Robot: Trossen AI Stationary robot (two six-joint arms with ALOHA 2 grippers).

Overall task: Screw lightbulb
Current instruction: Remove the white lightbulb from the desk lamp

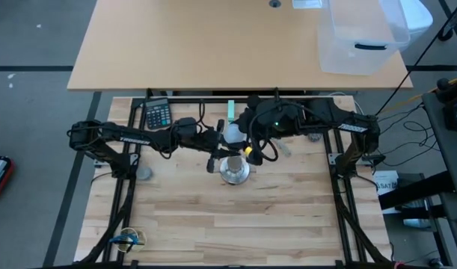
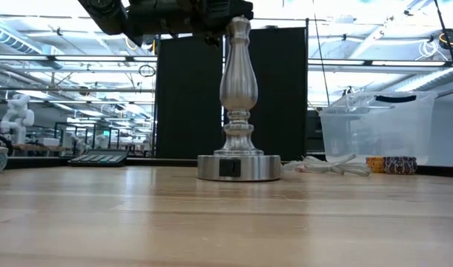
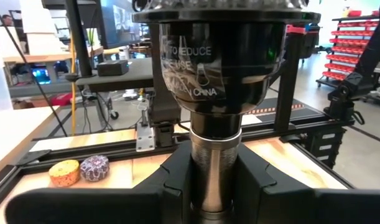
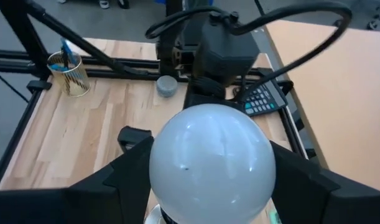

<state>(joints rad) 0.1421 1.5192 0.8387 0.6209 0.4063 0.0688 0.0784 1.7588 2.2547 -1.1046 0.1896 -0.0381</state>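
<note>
A silver lamp stand (image 2: 237, 104) with a black socket (image 3: 221, 68) on top rests on its round base (image 2: 238, 167) at the table's middle. My left gripper (image 3: 214, 186) comes in from the table's left and is shut on the stand's neck. The white lightbulb (image 4: 211, 162) sits over the socket, with my right gripper (image 4: 211, 183) shut on its globe. In the high view the lightbulb (image 1: 232, 133) shows between the two arms. Its screw base is hidden, so I cannot tell how it sits in the socket. My left gripper pinches the silver neck (image 3: 205, 162) just under the black socket between its two fingers (image 3: 171, 180). The fingers come level from the table's left and lie across the neck. The stand is upright, its base on the table. My right gripper holds the lightbulb's round globe (image 4: 162, 168), one finger (image 4: 124, 180) on each side of it. It comes slanting down from the table's right. The globe hides what lies below it.
A calculator (image 1: 157, 113) lies at the far left, a grey disc (image 1: 143, 173) near the left edge, a cup of pens (image 1: 127, 239) at the near left corner. A clear plastic bin (image 1: 363, 37) stands beyond the table, and a white cord (image 2: 326, 165) lies right of the stand.
</note>
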